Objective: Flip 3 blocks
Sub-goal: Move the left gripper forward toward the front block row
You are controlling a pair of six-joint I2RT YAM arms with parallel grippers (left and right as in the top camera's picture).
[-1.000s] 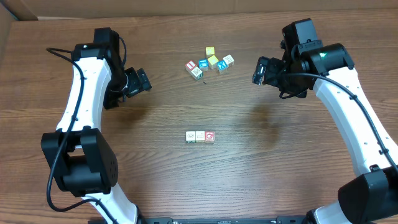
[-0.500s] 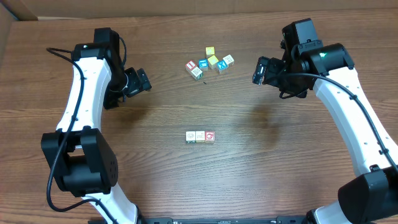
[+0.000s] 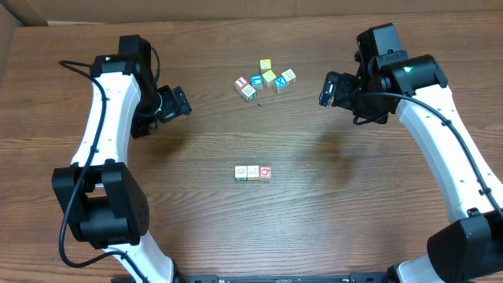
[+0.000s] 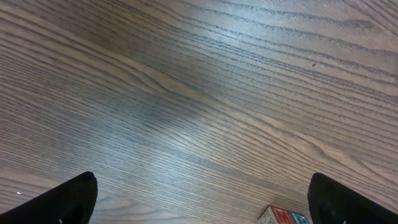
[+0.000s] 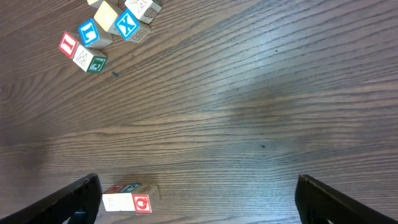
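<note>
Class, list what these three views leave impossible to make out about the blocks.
Overhead: faces of the three-block row are too small to read.
Left wrist: two blocks are cut off by the bottom edge; which ones is unclear.
Right wrist: the far cluster is clipped by the top edge.

Likely a robotics lab, two robot arms (image 3: pixel 106 118), wood-grain table (image 3: pixel 314 228), cardboard edge (image 3: pixel 20 8).

Table (image 3: pixel 259 228): brown wood-grain top, filling nearly all I see from overhead.
Cardboard (image 3: pixel 236 6): tan, along the table's far edge and past its far left corner.
Light: soft and even, with a pale sheen (image 4: pixel 168 112) on the grain on my left side.
</note>
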